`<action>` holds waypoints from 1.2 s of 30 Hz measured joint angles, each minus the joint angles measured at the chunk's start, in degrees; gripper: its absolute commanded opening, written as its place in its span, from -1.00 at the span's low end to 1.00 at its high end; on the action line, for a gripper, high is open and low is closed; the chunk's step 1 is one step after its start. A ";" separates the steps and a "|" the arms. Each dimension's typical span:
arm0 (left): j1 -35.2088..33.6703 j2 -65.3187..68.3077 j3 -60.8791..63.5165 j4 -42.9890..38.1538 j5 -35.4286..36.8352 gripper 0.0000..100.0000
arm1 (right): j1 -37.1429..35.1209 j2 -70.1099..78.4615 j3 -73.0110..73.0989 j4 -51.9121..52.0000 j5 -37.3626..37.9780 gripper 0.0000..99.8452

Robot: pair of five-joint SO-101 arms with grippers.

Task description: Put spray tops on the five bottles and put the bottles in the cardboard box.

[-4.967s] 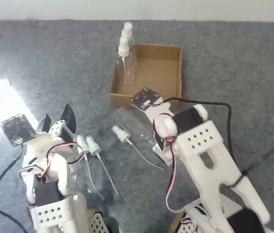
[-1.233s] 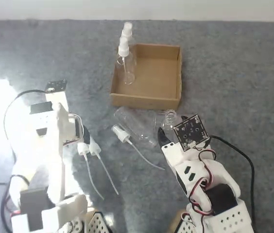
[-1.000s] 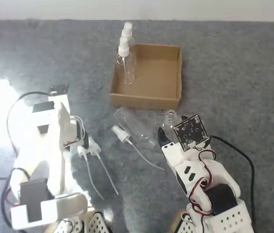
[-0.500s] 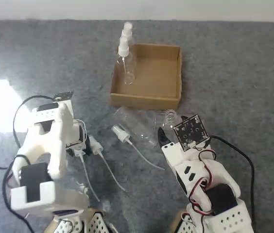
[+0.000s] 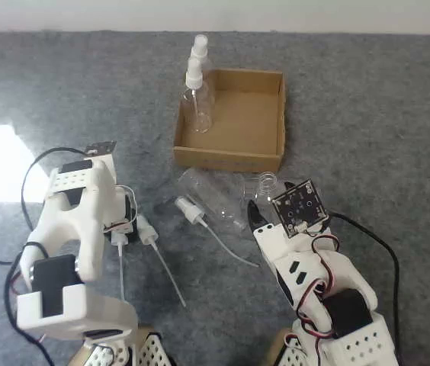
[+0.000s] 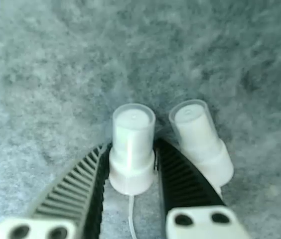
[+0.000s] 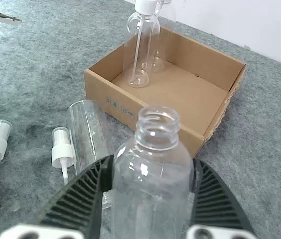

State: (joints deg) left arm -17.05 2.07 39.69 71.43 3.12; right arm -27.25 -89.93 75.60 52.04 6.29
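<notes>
The left pincer (image 6: 132, 164) is narrowed onto a spray top (image 6: 132, 149), its ribbed jaws pressing both sides of the white collar while the thin tube trails back between them. A second spray top (image 6: 200, 139) lies just beside it on the grey bench (image 5: 367, 114), touching the outside of one jaw. The right pincer (image 7: 153, 167) is clamped around an uncapped bottle (image 7: 153, 149), holding it upright with its open neck on top, near the front corner of the cardboard box (image 5: 230, 158). An empty bottle (image 5: 207, 194) lies on its side between the box and a third spray top (image 5: 190, 210). Two capped bottles (image 5: 198, 99) stand in the box's far corner. Compared with half a second ago, the left arm has closed on its spray top, whose tube now points straight toward the arm's base, away from its neighbour; the right arm and its bottle have not shifted.
</notes>
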 measured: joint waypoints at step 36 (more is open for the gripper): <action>-0.09 -18.37 0.00 0.00 4.75 -0.90 | 0.09 -0.18 1.41 0.00 0.00 -0.72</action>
State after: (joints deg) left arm -17.14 -16.31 39.69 71.43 7.87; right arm -27.16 -90.11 77.01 52.04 6.29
